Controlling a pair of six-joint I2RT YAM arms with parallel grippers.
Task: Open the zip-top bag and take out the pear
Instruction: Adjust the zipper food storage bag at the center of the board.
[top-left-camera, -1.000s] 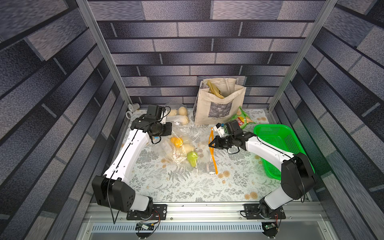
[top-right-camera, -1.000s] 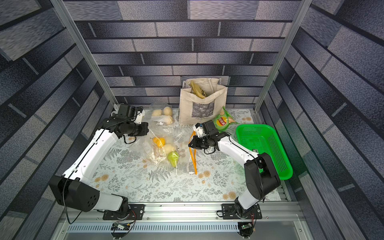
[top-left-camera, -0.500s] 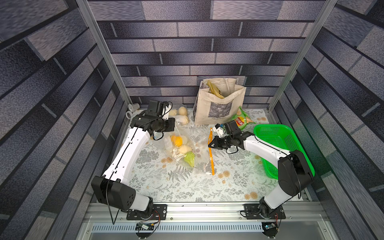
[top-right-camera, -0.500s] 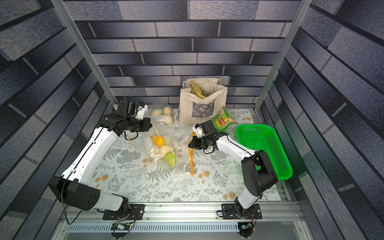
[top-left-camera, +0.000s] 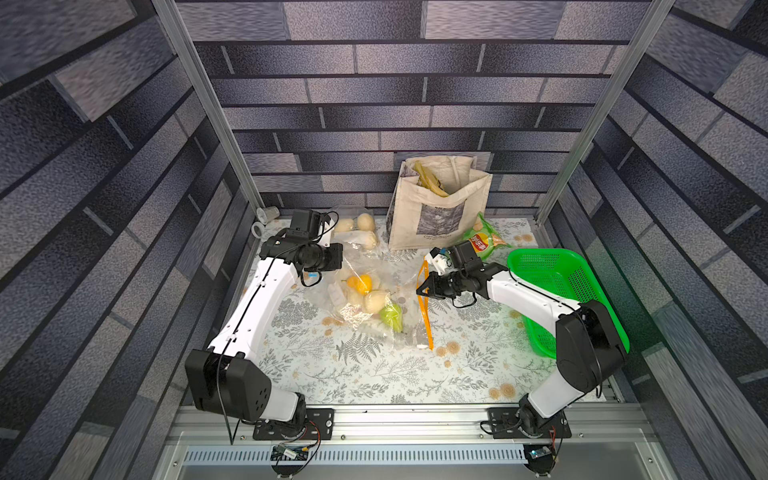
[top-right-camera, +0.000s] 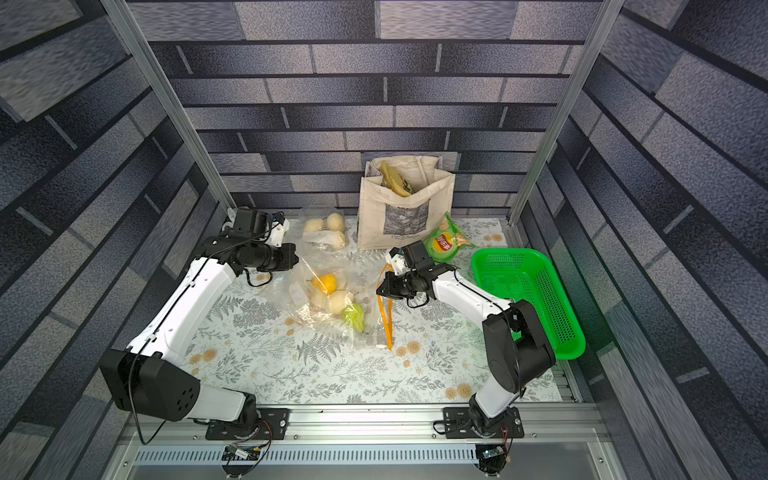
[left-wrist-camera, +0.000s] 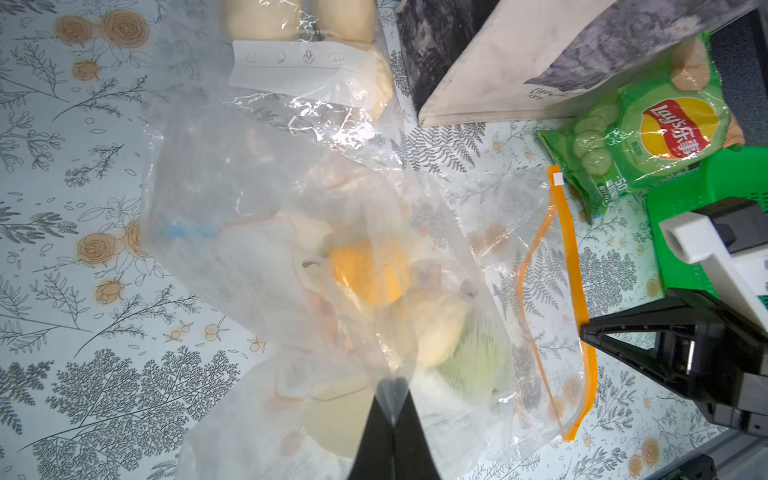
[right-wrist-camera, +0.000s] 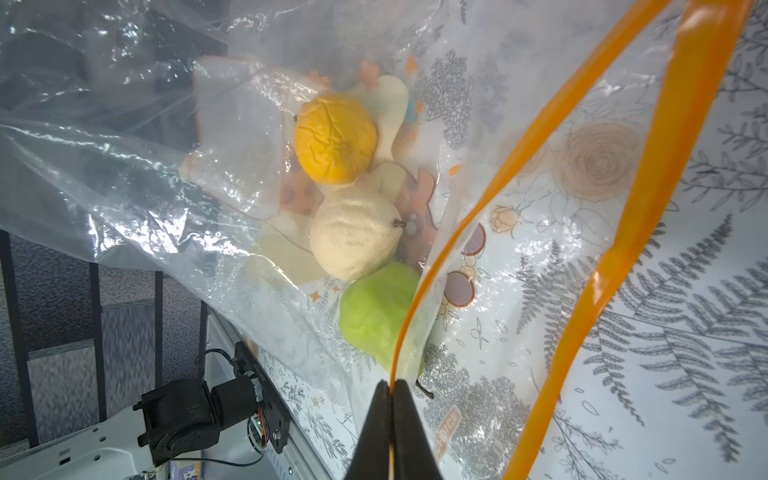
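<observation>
The clear zip-top bag (top-left-camera: 353, 320) lies mid-table, its orange zip strip (top-left-camera: 424, 307) parted into two bands in the right wrist view. Inside are an orange fruit (right-wrist-camera: 334, 139), a pale round fruit (right-wrist-camera: 353, 232) and the green pear (right-wrist-camera: 374, 316), which lies nearest the mouth (top-left-camera: 391, 318) (top-right-camera: 354, 316) (left-wrist-camera: 473, 365). My left gripper (left-wrist-camera: 392, 384) is shut on the clear film at the bag's far-left end (top-left-camera: 337, 268). My right gripper (right-wrist-camera: 391, 384) is shut on one orange band of the zip (top-left-camera: 419, 291) (top-right-camera: 379, 292).
A green basket (top-left-camera: 582, 291) stands at the right, with a chip bag (top-left-camera: 482, 239) and a cloth tote (top-left-camera: 440, 208) behind it. A second clear bag of pale fruit (top-left-camera: 357, 228) lies at the back. A small cup (top-left-camera: 268, 214) sits in the back-left corner.
My left arm is in about the same place with the film in its grip. The fruit has slid slightly toward the orange strip. The right gripper has hardly moved.
</observation>
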